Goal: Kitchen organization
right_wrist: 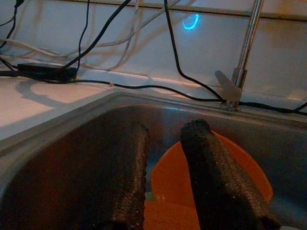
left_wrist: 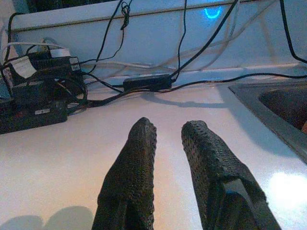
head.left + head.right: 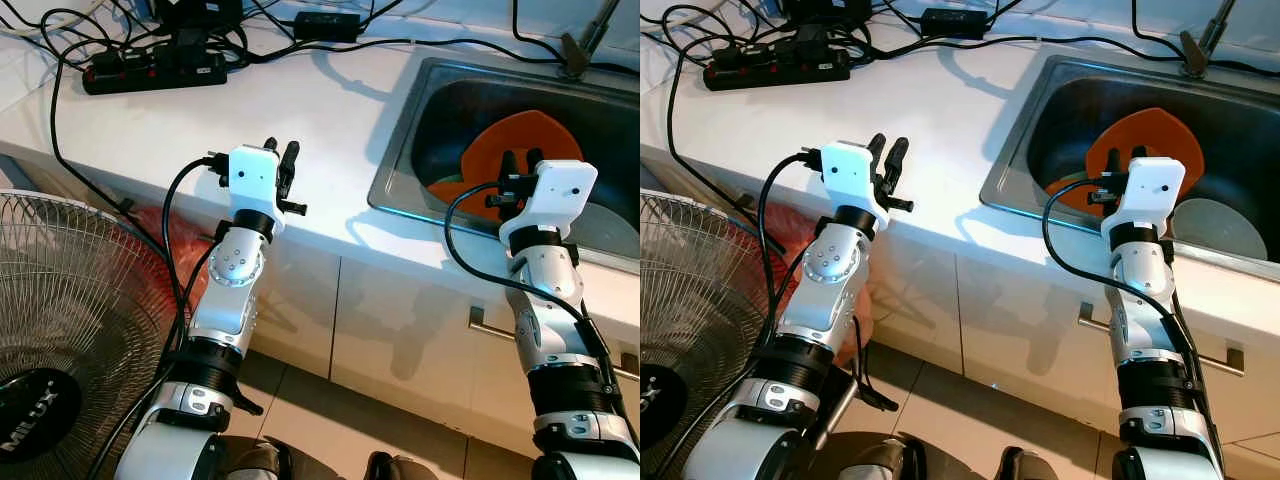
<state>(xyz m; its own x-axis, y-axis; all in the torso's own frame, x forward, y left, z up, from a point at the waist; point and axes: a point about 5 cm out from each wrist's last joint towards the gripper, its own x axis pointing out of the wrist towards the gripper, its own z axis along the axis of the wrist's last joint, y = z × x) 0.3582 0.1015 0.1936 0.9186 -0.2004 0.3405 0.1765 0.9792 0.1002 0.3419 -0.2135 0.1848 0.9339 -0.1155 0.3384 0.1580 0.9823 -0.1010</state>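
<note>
- Right hand is the one that matters here: it hangs over the near rim of the sink, fingers parted a little and holding nothing, aimed straight at the orange plate.
- The plate sits just ahead of and below those fingertips, leaning up against the sink's far side, so the reach looks like forward and down, I'd guess.
- Left hand hovers over bare white counter, also slightly parted and empty, well off to the side of the sink. Clearly the farther arm.
- Plate looks like smooth matte plastic, round with a wavy edge. A pale round bowl lies to the right of the right hand.
- Sink is dull brushed steel; finger pads are black and knobbly.
</note>
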